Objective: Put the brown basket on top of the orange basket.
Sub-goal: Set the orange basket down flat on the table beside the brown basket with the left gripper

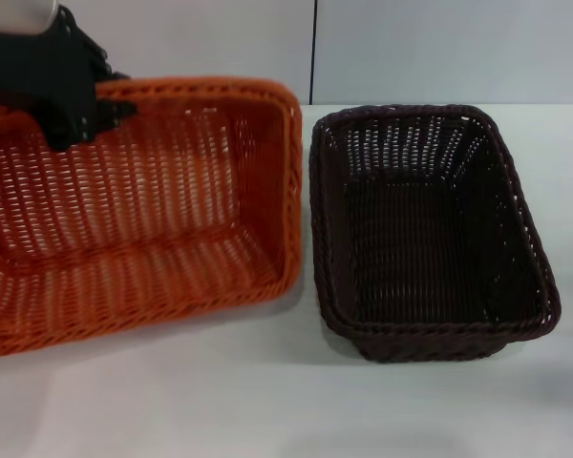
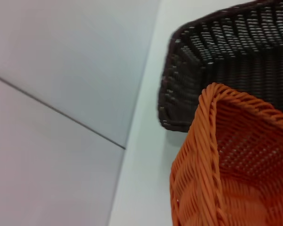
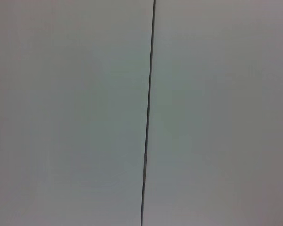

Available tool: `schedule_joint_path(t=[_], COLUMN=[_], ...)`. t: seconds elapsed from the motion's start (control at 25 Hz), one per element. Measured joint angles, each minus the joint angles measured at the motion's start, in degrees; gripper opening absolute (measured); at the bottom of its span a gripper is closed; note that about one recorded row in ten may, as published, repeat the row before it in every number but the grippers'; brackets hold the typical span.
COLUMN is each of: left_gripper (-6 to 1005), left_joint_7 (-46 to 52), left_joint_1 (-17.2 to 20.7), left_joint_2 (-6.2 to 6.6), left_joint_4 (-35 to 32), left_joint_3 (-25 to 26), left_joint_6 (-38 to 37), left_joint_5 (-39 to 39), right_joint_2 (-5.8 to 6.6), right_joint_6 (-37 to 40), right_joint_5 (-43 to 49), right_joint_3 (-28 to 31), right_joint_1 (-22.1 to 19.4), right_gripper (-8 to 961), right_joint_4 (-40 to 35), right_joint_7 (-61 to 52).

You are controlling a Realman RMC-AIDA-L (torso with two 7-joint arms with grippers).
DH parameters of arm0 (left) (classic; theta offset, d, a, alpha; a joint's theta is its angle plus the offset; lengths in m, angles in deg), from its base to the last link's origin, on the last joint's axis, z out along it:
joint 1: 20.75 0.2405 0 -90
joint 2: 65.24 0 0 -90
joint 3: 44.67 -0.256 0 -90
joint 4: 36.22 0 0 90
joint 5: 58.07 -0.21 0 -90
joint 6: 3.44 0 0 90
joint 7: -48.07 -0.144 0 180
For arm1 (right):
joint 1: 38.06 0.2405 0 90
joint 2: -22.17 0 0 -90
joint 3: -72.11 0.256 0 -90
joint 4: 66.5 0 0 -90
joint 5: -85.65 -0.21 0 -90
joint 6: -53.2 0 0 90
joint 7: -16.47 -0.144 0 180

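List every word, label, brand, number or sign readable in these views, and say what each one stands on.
None: no view shows any readable text.
The orange basket is plain weave, without tag or label.
The brown basket is likewise unmarked.
The left gripper, at the orange basket's far rim, shows no lettering.
The white table and the wall are blank; the wall bears only a dark vertical seam.

A bare lab-like test bench: plain white table [image 1: 267, 401] against seamed white wall panels [image 1: 411, 48].
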Motion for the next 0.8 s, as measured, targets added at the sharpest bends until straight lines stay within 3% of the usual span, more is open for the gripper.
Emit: schedule_joint_path(t=[0.36,0.68,0.8], left_gripper=[262,276,281], left_joint_7=[-0.7,0.4,1.9], left_joint_1=[-1.1,-2.4,-4.5], left_joint_2=[-0.22,-0.21,-0.24], left_joint_4=[-3.6,-10.8,-16.2], left_joint_3=[0.5,0.6,-0.1], left_joint_6=[1.4,-2.0,-3.2], left_joint_5=[0.4,-0.5,-4.7], right_joint_2=[-0.06,-0.15,-0.1], right_joint_6=[0.0,0.0,0.0], right_joint_5=[0.2,0.2,0.2], right_joint_3=[-0.1,-0.1,-0.1], right_joint_1=[-0.5,-0.7,-0.5], right_gripper=[684,684,685], right_joint_4=[0.5,0.7,0.7], right_joint_7=[0.0,0.0,0.0])
